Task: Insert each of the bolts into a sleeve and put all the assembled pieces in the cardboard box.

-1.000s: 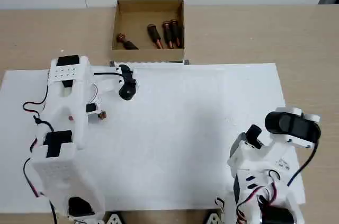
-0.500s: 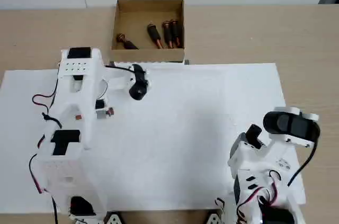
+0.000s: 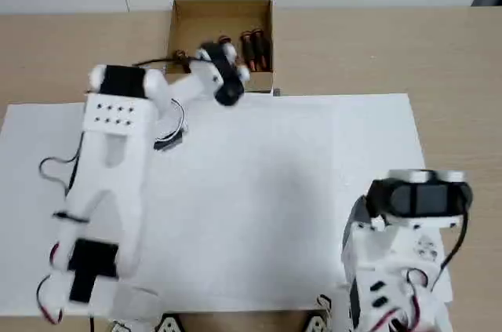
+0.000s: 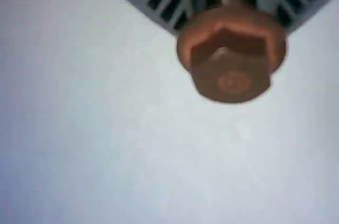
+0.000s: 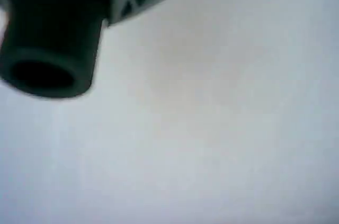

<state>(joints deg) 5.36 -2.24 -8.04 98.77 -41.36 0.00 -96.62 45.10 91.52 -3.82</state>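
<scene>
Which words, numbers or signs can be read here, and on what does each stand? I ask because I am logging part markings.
Nothing here can be read.
Bolt: a faint round stamp on its head, too blurred to read.
Right arm's white housing: small dark marks, too small to read.
Black sleeve: no marking to be seen.
Cardboard box: no print to be seen.

The bolt (image 4: 231,57) is dull-sheened coppery metal, the sleeve (image 5: 50,49) smooth matt black, the box (image 3: 198,30) matt cardboard
</scene>
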